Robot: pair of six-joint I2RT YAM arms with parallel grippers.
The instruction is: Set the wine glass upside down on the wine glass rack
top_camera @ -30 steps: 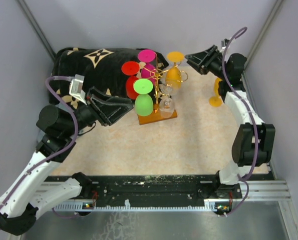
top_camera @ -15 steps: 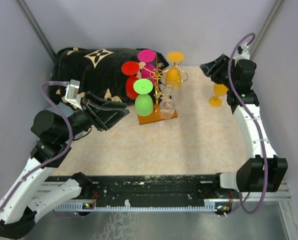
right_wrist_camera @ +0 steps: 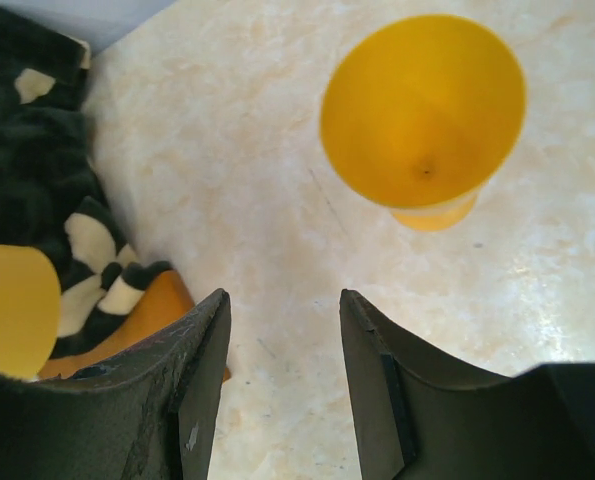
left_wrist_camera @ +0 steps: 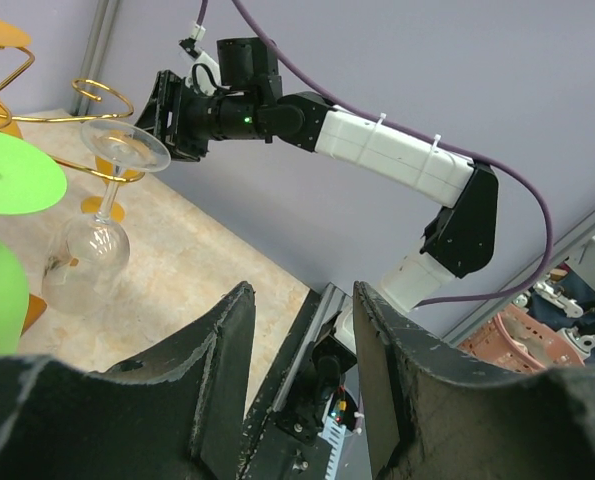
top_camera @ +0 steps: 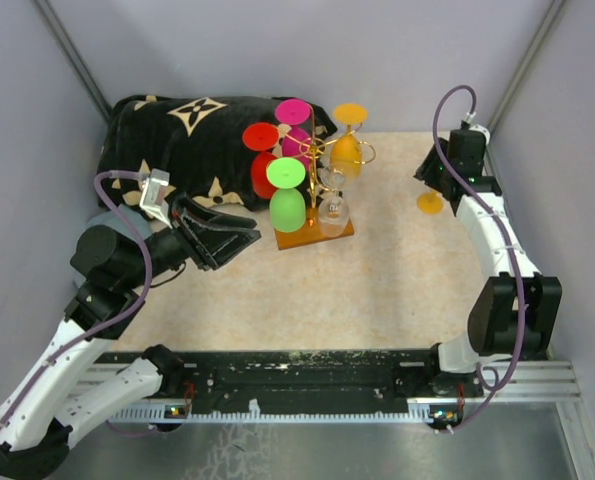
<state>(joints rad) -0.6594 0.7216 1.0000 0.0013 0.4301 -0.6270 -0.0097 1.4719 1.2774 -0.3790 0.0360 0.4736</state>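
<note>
Lab cell, grey walls (top_camera: 277,50), mounting rail (top_camera: 307,372)

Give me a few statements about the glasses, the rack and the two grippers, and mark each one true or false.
1. The yellow wine glass stands upright on the table, apart from the wine glass rack. True.
2. The right gripper is shut on the yellow wine glass. False: its jaws are open and empty, and it hovers over the glass.
3. A green glass hangs upside down on the wine glass rack. True.
4. The left gripper holds the clear glass. False: the left gripper is open and empty, and the clear glass hangs on the rack.
</note>
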